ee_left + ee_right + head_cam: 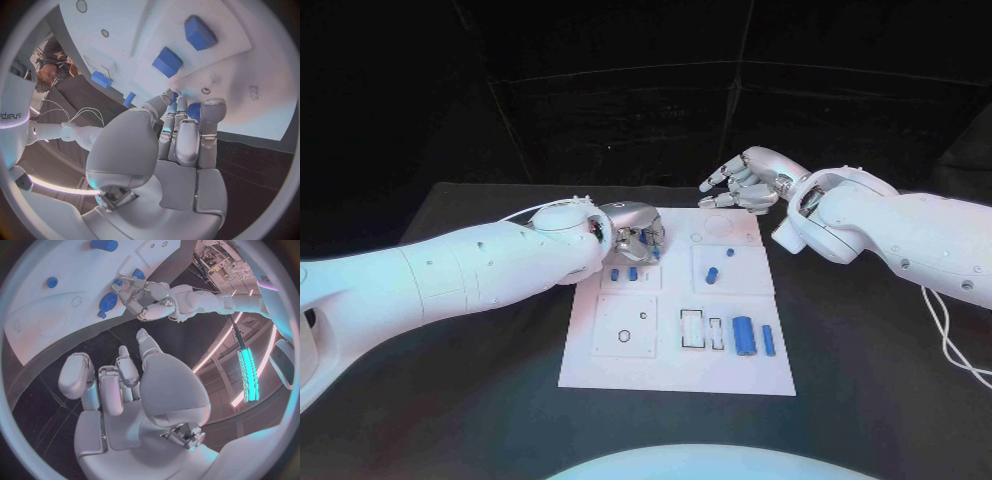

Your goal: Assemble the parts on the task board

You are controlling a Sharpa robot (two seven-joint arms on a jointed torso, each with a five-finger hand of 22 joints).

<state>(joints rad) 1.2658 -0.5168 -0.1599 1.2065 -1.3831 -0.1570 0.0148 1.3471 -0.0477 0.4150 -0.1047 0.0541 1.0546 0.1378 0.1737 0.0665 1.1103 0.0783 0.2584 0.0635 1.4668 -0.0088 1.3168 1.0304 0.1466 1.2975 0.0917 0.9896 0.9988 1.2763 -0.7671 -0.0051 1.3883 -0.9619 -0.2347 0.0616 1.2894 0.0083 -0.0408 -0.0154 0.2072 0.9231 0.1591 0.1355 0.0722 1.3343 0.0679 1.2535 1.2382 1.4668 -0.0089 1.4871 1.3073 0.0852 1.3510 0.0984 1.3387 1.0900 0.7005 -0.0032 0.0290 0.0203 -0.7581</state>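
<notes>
The white task board (pixel 675 375) lies mid-table. My left hand (pixel 635 232) hovers low over its far-left corner, fingers curled together around a small blue part (pixel 193 110) at their tips; most of that part is hidden. Just nearer me on the board lie two small blue blocks (pixel 623 273) (pixel 167 61), also seen past the fingers. More blue parts rest on the board: a short peg (pixel 711 275), a dot (pixel 730 252), and a thick cylinder (pixel 744 335) beside a thin one (pixel 769 340). My right hand (pixel 747 180) hangs beyond the board's far edge, fingers loosely bent and apart, holding nothing.
The board carries raised white panels with round holes (pixel 625 335) and rectangular slots (pixel 692 328). A white cable (pixel 956 345) trails from my right arm onto the black table at the right. The left hand (pixel 147 297) appears across the board (pixel 37 315) from the right wrist.
</notes>
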